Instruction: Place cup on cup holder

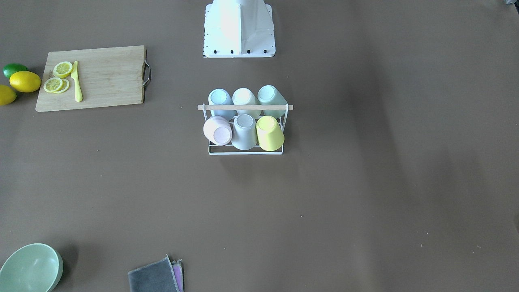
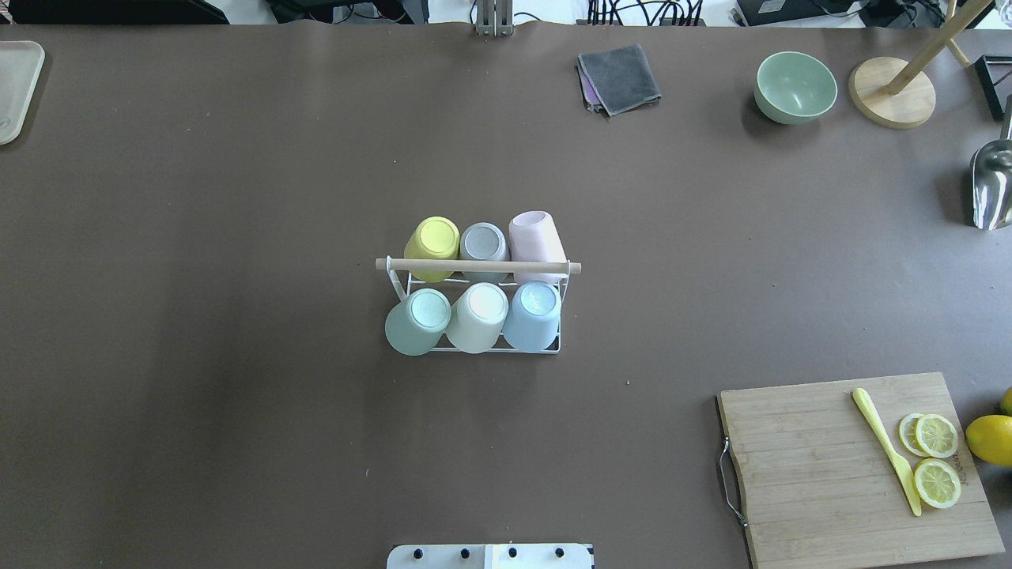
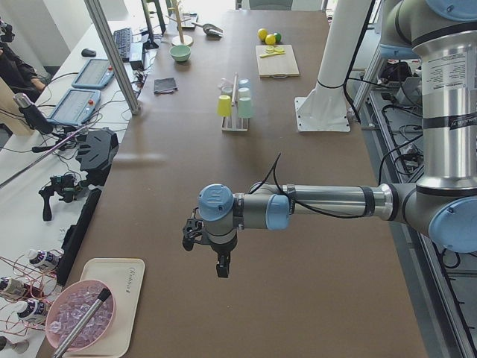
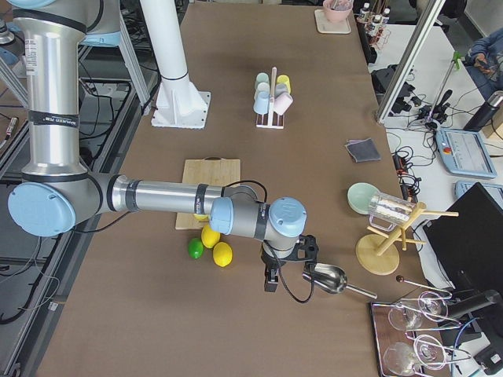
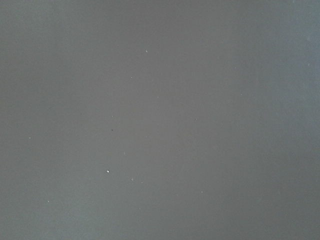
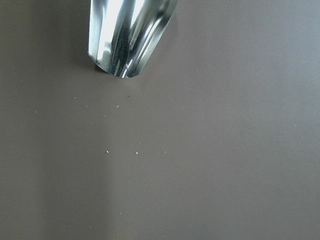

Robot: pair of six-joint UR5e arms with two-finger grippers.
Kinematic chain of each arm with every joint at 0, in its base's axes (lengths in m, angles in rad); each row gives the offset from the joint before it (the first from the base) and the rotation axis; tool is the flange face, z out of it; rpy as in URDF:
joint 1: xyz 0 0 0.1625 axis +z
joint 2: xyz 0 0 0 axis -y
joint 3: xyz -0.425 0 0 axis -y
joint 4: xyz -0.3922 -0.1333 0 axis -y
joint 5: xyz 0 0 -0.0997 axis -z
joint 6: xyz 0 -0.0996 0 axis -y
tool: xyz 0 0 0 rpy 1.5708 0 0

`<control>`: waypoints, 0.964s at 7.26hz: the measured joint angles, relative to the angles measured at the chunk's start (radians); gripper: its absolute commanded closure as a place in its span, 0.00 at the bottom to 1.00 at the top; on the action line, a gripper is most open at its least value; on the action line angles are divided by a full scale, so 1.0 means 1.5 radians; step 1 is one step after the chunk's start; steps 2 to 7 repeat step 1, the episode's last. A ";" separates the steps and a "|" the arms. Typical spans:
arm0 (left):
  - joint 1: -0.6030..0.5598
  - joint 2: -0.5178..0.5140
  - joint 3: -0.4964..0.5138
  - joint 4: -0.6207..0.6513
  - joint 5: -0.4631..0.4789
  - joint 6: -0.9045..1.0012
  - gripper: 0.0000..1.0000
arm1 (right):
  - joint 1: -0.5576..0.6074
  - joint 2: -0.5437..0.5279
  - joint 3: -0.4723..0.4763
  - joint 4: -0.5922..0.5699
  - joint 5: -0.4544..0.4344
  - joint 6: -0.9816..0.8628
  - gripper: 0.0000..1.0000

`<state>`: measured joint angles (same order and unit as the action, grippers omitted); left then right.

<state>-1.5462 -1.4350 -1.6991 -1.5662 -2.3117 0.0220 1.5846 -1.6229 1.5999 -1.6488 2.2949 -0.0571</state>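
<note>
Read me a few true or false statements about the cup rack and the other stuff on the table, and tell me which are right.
1. Six cups sit on the cup holder. True.
2. The yellow cup is in the row nearer the robot. False: it is in the far row, at the end on the robot's left.
3. A yellow knife lies on the cutting board beside lemon slices. True.
4. The grey cloth lies on the cutting board. False: it lies on the table at the far edge, near the green bowl.
5. A lime sits next to whole lemons. True.
</note>
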 measured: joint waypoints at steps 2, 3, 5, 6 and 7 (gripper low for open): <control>0.000 0.000 0.000 0.000 0.000 0.000 0.02 | 0.000 0.000 0.000 0.000 0.000 0.000 0.00; 0.000 0.000 0.000 0.000 0.000 0.000 0.02 | 0.000 0.000 0.000 0.000 0.000 0.000 0.00; 0.000 0.000 0.000 0.000 0.000 0.000 0.02 | 0.000 0.000 0.000 0.000 0.000 0.000 0.00; 0.000 0.000 0.000 0.000 0.000 0.000 0.02 | 0.000 0.000 0.000 0.000 0.000 0.000 0.00; 0.000 0.000 0.000 0.000 0.000 0.000 0.02 | 0.000 0.000 0.000 0.000 0.000 0.000 0.00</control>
